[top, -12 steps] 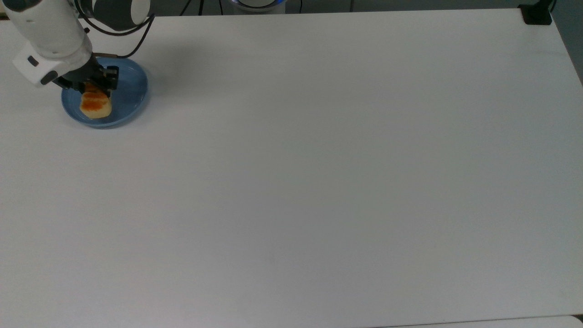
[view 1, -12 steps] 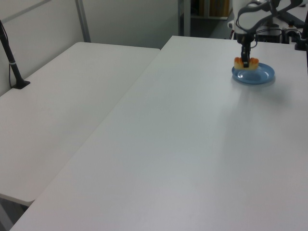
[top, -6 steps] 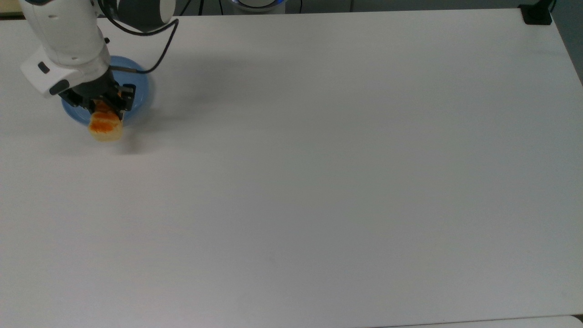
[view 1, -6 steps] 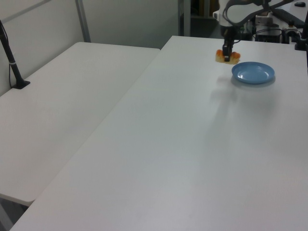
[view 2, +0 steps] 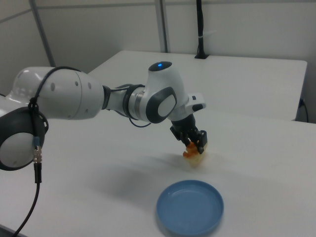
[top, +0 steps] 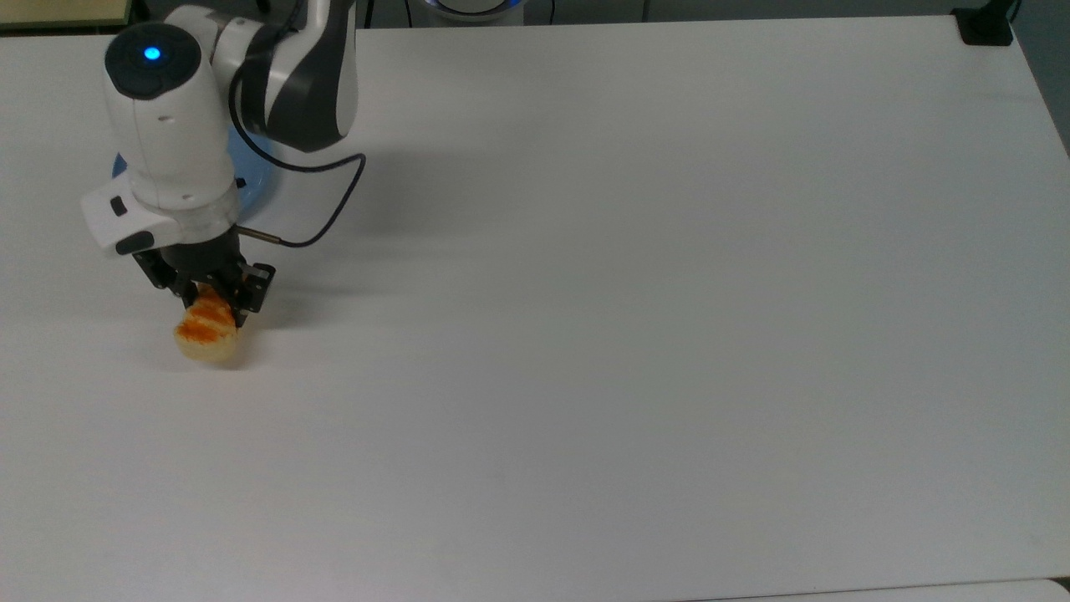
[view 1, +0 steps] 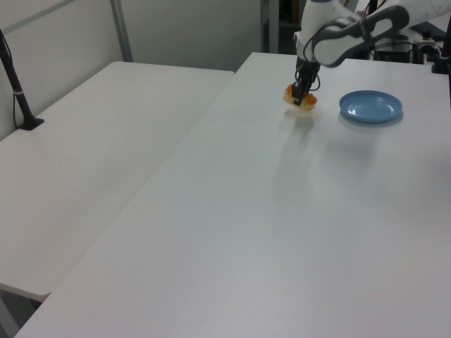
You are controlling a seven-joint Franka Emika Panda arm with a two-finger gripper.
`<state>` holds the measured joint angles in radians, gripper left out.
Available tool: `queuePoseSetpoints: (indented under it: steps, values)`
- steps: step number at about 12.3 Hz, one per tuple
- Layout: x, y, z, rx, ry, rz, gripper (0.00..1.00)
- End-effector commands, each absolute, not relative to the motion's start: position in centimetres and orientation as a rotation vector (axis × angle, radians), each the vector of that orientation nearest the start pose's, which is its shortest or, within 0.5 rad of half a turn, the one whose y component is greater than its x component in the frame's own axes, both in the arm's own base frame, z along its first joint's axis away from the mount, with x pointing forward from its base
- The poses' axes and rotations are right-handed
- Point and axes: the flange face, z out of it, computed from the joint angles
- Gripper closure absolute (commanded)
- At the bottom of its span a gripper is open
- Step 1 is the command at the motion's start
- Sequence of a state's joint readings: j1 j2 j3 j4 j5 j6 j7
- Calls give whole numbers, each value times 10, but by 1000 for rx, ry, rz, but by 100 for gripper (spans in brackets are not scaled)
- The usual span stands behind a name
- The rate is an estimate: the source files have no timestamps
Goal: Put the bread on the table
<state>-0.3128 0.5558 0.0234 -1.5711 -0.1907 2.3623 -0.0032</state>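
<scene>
The bread (top: 205,334) is a small tan bun with an orange-brown striped top. My gripper (top: 213,297) is shut on it and holds it just above the white table (top: 635,318), off the blue plate. In the left view the bread (view 1: 300,98) hangs under the gripper (view 1: 301,94) to the left of the plate. The right view has the bread (view 2: 193,154) in the gripper (view 2: 193,144), beyond the plate. A faint shadow lies on the table under the bun.
The empty blue plate (view 1: 371,106) (view 2: 190,206) sits on the table; in the top view its rim (top: 257,171) peeks out from behind the arm. A second white table (view 1: 91,141) adjoins in the left view. A black post (view 1: 15,84) stands on it.
The gripper has carried the bread off the plate and farther down the top view, away from the plate, lowering toward the table. The plate stayed put.
</scene>
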Motion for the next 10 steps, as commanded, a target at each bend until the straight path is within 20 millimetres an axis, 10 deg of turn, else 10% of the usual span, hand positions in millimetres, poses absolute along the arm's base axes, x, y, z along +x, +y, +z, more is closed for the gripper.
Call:
queuePoseSetpoints:
  steps: [1, 3, 5, 10]
  values:
    - [695, -208, 336, -3280, 315, -384, 29]
    - [695, -207, 336, -3286, 297, -383, 0]
    - [702, -184, 344, -3288, 255, -406, 0]
    - [693, -124, 438, -3274, 279, -404, 0]
